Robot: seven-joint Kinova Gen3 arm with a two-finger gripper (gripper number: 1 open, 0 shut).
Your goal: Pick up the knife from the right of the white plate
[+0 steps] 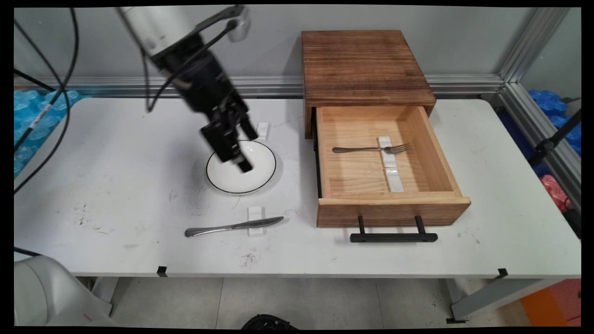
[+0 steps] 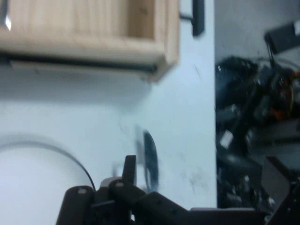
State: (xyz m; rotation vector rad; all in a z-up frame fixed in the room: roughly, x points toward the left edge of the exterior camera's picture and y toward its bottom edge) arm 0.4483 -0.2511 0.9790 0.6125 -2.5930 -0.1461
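While the gripper [image 1: 243, 166] is hovering just over the white plate [image 1: 260, 178], its fingers are spread wide open. Nearby, a knife [image 1: 232, 227] is lying across a white rest [image 1: 256, 214], and a fork [image 1: 371, 149] is lying inside the open wooden drawer [image 1: 394, 211], well apart.

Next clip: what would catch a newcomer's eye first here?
The black gripper hangs over a white plate near the table's middle. To the right, a wooden box's drawer stands pulled open, with a fork lying across a white rest inside. A knife lies on another rest in front of the plate.
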